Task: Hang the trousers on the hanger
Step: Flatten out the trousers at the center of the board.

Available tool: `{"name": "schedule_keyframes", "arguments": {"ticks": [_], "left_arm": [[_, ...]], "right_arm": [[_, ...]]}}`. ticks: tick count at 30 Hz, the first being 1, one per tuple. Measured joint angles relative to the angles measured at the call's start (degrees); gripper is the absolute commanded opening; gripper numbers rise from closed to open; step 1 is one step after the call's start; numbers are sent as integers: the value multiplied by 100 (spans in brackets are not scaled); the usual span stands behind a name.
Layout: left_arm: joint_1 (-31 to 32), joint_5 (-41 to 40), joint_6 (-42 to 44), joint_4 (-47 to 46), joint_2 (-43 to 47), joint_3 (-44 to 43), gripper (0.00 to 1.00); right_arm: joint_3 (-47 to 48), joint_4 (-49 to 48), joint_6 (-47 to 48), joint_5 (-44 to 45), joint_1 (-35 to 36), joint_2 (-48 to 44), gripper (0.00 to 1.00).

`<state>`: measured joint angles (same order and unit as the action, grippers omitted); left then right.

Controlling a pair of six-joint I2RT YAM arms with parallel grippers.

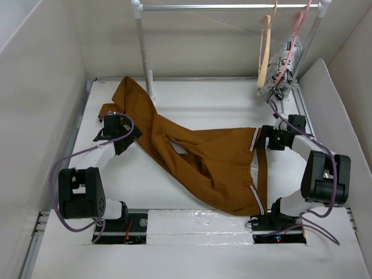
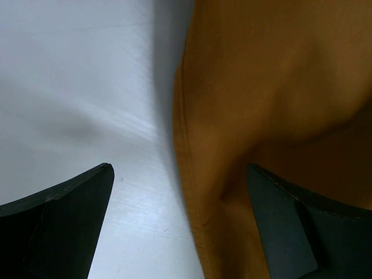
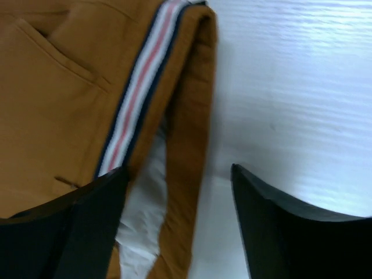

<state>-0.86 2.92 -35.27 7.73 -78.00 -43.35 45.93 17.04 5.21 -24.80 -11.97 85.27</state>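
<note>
The rust-brown trousers (image 1: 200,160) lie spread flat on the white table, legs toward the far left, striped waistband at the right. The tan wooden hanger (image 1: 264,55) hangs on the rail at the back right. My left gripper (image 1: 124,137) is open, low over the left edge of a trouser leg (image 2: 261,116), one finger (image 2: 55,224) over bare table and the other over cloth. My right gripper (image 1: 263,139) is open, straddling the waistband edge (image 3: 192,116) with its striped trim (image 3: 136,93) and white lining (image 3: 139,232).
A pink hanger (image 1: 290,43) with black-and-white patterned cloth (image 1: 282,70) hangs beside the wooden one. The rail's left post (image 1: 142,49) stands just behind the trouser leg. White walls enclose the table on both sides.
</note>
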Motion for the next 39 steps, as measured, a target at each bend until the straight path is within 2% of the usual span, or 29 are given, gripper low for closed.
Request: {"name": "schedule_keyframes", "arguments": {"ticks": [4, 9, 14, 17, 21, 22, 23, 24, 25, 26, 27, 28, 30, 31, 32, 36, 39], "left_arm": [[-46, 321, -105, -538, -343, 4, 88], [-48, 511, -195, -844, -621, 15, 78], [-48, 590, -293, -1113, -785, 15, 71], [-48, 619, -354, -1252, -896, 17, 66], [-48, 680, -444, -1443, -927, 61, 64], [-48, 706, -476, -1502, -927, 70, 61], [-48, 730, -522, -1563, -933, 74, 52], [-46, 748, -573, -1620, -944, 74, 44], [-39, 767, -595, -1672, -962, 74, 34], [-35, 778, -643, -1727, -986, 74, 14], [-35, 793, -688, -1770, -1005, 74, 0], [-37, 798, -717, -1794, -1023, 74, 0], [-37, 822, -719, -1821, -1027, 76, 0], [-35, 826, -723, -1843, -1023, 76, 0], [-35, 824, -723, -1843, -1019, 76, 0], [-37, 741, -699, -1694, -765, 122, 0], [-37, 507, -627, -1202, -35, 133, 0]], "right_arm": [[-120, -306, -173, -306, 13, 81, 69], [-411, -168, -146, 7, -26, -1115, 76], [-461, -339, -39, 13, 17, -1851, 70], [-551, -490, -2, -243, 83, -1488, 69], [-704, -671, -109, -616, 96, -621, 69], [-710, -715, -155, -691, 109, -450, 69], [-710, -780, -212, -743, 122, -308, 67], [-708, -857, -258, -789, 142, -214, 63], [-702, -922, -299, -831, 160, -144, 49], [-699, -1029, -378, -896, 173, -101, 46], [-697, -1163, -476, -966, 195, -66, 42], [-693, -1281, -562, -1023, 195, -42, 29], [-656, -1517, -723, -1141, 195, 24, 19], [-632, -1628, -809, -1200, 192, 70, 6], [-621, -1766, -903, -1276, 181, 120, 0], [-603, -1961, -1174, -1429, 90, 205, 0], [-496, -1716, -1165, -1364, -57, -4, 0]]}}
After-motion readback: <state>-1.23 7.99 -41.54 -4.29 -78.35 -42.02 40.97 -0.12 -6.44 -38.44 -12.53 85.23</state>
